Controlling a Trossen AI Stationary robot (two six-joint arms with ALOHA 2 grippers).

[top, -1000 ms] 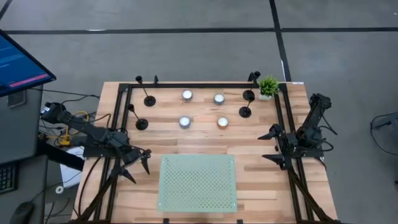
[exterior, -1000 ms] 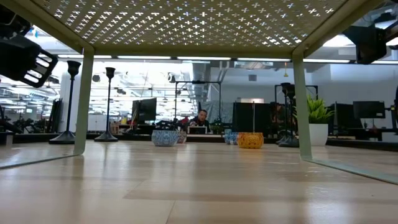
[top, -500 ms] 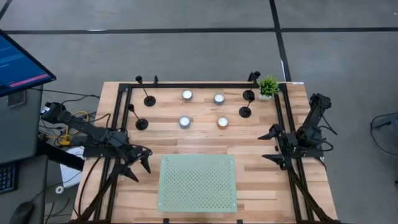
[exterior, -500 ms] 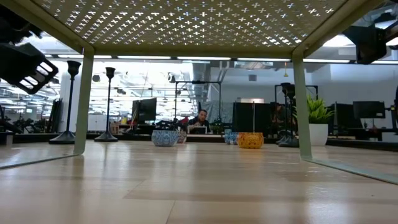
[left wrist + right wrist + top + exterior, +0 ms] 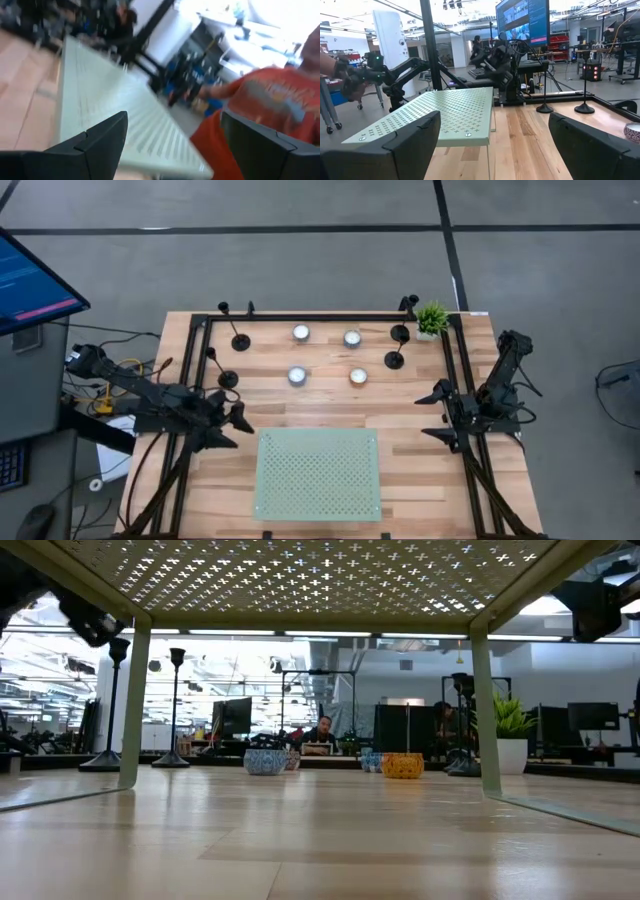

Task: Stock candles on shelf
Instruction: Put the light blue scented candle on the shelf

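4 candles (image 5: 328,356) beyond left end effector (image 5: 236,420)

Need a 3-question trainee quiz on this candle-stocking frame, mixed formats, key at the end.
1. How many candles sit on the tabletop?
2. True or false: a candle already rests on the shelf.
3. Which gripper is nearer the shelf? A) left gripper B) right gripper

Key:
1. Four, in two rows beyond the shelf.
2. False; the shelf's top is bare.
3. A. The left gripper is open by the shelf's left far corner; the right gripper is open too, farther off at the table's right side.
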